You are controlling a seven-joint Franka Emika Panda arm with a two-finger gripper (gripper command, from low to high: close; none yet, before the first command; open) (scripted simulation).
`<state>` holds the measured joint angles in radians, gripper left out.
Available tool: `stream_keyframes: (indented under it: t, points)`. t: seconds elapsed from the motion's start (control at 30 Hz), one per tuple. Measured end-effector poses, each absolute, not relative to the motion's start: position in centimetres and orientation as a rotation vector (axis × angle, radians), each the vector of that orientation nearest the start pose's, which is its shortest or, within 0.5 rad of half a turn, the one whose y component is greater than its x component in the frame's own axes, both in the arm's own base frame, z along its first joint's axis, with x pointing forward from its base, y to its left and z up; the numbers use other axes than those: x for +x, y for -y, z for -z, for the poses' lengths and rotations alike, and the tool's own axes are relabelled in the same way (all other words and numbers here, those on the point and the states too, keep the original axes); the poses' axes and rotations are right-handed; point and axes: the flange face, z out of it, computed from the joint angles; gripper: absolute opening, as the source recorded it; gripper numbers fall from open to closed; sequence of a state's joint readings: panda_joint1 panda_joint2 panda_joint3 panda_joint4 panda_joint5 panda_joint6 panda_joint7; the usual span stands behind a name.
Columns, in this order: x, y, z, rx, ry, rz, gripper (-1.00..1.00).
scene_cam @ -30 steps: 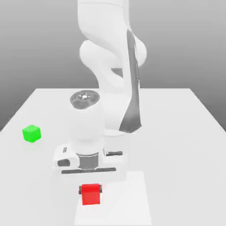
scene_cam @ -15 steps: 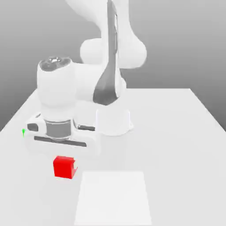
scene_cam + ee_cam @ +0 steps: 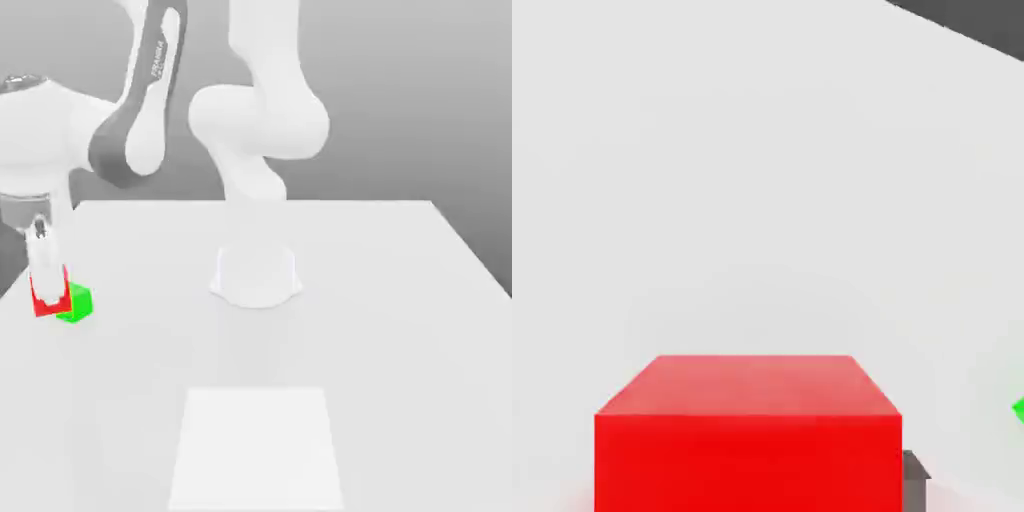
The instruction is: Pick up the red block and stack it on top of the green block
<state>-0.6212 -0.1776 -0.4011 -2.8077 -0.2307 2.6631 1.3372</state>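
Hand (image 3: pixel 47 290) grips red block (image 3: pixel 42 303) beside green block (image 3: pixel 78 303).

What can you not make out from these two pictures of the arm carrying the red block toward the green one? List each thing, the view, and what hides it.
- Green block, exterior view: the red block covers part of it, so a gap between them cannot be judged.
- Green block, hand view: cut off by the picture's edge, a sliver remains.
- Red block, hand view: lower part cut off by the edge.
- Tool, exterior view: its fingertips merge with the red block.
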Motion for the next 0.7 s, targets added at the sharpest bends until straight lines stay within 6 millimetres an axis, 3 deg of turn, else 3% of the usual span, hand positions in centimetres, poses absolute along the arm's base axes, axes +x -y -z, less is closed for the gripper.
stream_keyframes:
  t: [0.3, 0.4, 0.7]
  points:
    - [9.4, 33.9, -24.8, -0.634, -3.080, 0.008, -1.00]
    - [8.7, 34.1, -24.3, -0.559, -3.081, 0.001, -1.00]
    - [9.0, 34.5, -21.4, -0.553, -3.068, 0.002, -1.00]
